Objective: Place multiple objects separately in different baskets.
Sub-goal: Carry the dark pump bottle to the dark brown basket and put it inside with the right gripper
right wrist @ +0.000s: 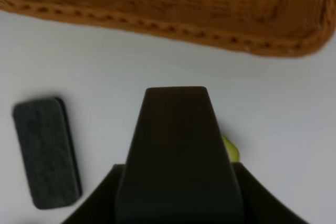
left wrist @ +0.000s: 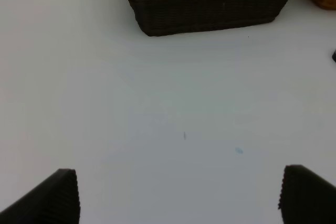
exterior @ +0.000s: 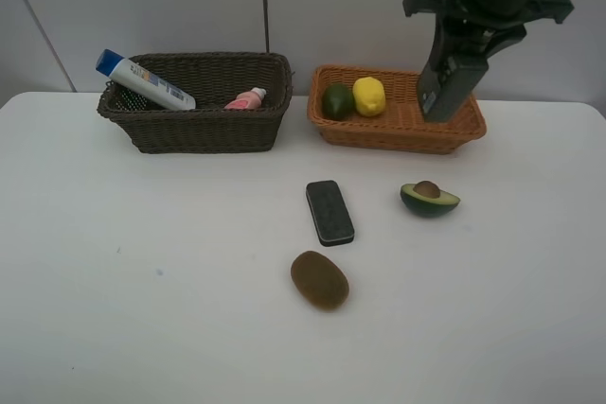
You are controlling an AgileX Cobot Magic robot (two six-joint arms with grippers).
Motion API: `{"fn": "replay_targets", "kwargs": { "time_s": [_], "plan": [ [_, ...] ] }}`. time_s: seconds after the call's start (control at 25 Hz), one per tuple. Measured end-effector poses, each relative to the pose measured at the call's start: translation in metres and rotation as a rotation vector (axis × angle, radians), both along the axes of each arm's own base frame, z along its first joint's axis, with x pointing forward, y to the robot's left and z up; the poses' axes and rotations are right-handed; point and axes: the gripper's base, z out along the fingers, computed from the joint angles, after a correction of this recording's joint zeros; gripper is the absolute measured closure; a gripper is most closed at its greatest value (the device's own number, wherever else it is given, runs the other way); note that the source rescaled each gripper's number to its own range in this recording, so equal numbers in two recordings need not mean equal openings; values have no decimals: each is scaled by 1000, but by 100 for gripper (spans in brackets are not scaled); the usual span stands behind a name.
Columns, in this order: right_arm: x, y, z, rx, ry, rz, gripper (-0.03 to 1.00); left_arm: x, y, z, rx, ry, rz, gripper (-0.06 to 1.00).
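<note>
Orange-tan basket [right wrist: 157,27] rim lies near clenched right fingers [right wrist: 176,145]; left fingers [left wrist: 52,203] spread above open table [left wrist: 157,103].

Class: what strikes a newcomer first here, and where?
Farthest back, the dark basket holds a white bottle and a pink bottle, the orange basket a green fruit and a lemon. In front lie a black block, an avocado half and a kiwi; the shut right gripper hangs high on the right.

A flat black rectangular block [exterior: 329,212] lies near the middle of the plain white table [exterior: 142,309]. Just in front of the block sits a fuzzy brown oval kiwi [exterior: 319,279]. To the block's right is a halved green avocado [exterior: 429,198]. Behind the block stand a dark brown wicker basket [exterior: 194,130] leftward and an orange-tan wicker basket [exterior: 398,134] rightward.
</note>
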Motion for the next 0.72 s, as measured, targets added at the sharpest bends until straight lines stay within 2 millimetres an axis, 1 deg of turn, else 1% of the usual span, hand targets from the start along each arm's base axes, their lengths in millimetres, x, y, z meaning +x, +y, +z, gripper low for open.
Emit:
{"fn": "replay_targets", "kwargs": {
  "time_s": [0.12, 0.24, 0.28, 0.36, 0.48, 0.6, 0.72],
  "plan": [
    [19, 31, 15, 91, -133, 83, 96, 0, 0, 0, -1, 0, -1, -5],
    [37, 69, 18, 194, -252, 177, 96, 0, 0, 0, -1, 0, -1, -5],
    [44, 82, 15, 221, -288, 205, 96, 0, 0, 0, -1, 0, -1, -5],
    [55, 105, 5, 264, -346, 258, 96, 0, 0, 0, -1, 0, -1, -5],
    [72, 135, -26, 309, -431, 311, 96, 0, 0, 0, -1, 0, -1, -5],
    [83, 158, -55, 361, -503, 324, 96, 0, 0, 0, -1, 0, -1, -5],
    [87, 180, -81, 397, -569, 336, 96, 0, 0, 0, -1, 0, -1, -5]
  ]
}}
